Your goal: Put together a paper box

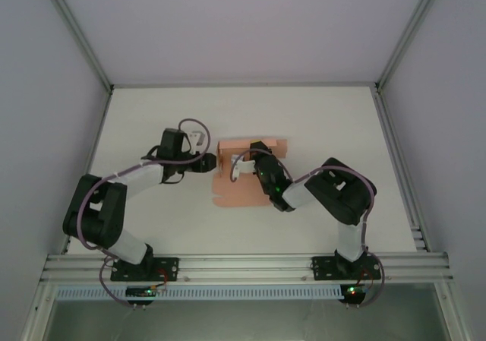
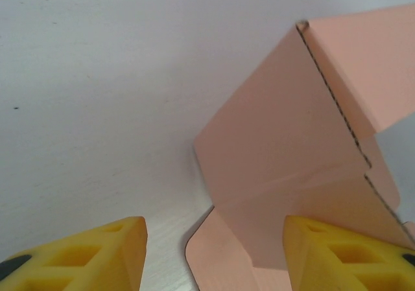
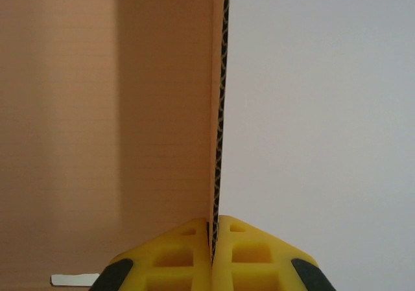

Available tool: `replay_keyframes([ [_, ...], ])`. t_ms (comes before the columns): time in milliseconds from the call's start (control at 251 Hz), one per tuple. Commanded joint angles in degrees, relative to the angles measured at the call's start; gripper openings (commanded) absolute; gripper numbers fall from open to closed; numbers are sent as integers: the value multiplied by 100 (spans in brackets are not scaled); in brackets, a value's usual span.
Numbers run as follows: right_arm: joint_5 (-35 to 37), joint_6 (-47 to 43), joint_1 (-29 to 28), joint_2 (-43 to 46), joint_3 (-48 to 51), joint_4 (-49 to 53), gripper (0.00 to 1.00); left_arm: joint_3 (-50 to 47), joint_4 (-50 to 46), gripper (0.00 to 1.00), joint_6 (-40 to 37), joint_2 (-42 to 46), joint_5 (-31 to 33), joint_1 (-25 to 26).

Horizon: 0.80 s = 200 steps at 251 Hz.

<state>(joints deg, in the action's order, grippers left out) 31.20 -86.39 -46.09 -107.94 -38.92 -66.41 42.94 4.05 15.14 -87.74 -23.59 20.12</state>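
The paper box (image 1: 237, 193) is salmon-pink card, partly folded, lying mid-table with its far wall raised. My right gripper (image 1: 250, 157) is over the box, and in the right wrist view my right gripper (image 3: 213, 242) is shut on an upright wall (image 3: 218, 109) seen edge-on. My left gripper (image 1: 213, 161) sits at the box's left end. In the left wrist view my left gripper (image 2: 214, 258) is open. A raised side flap (image 2: 285, 148) and a flat rounded tab (image 2: 214, 265) lie between its yellow fingers (image 2: 97, 258).
The white table (image 1: 152, 121) is ringed by white walls with metal posts. An aluminium rail (image 1: 243, 265) carrying both arm bases runs along the near edge. A small white strip (image 3: 74, 279) shows on the card inside the box.
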Motion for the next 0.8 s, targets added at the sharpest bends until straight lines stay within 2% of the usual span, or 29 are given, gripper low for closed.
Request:
replay_keyframes([
  [0, 167, 76, -110, 183, 103, 66, 0, -287, 959, 58, -356, 127, 421, 185],
  [160, 205, 276, -165, 352, 122, 453, 0, -575, 1756, 58, -672, 17, 612, 520],
  [443, 91, 561, -247, 440, 119, 1282, 0, -760, 2496, 56, -893, -238, 713, 649],
  [627, 155, 555, -343, 373, 310, 1002, 0, -890, 2835, 55, -1093, -415, 754, 811],
  [730, 309, 535, -465, 444, 356, 1032, 0, -889, 2840, 55, -1157, -471, 1024, 934],
  [794, 409, 547, -577, 499, 376, 1097, 0, -893, 2938, 51, -1162, -512, 1339, 1026],
])
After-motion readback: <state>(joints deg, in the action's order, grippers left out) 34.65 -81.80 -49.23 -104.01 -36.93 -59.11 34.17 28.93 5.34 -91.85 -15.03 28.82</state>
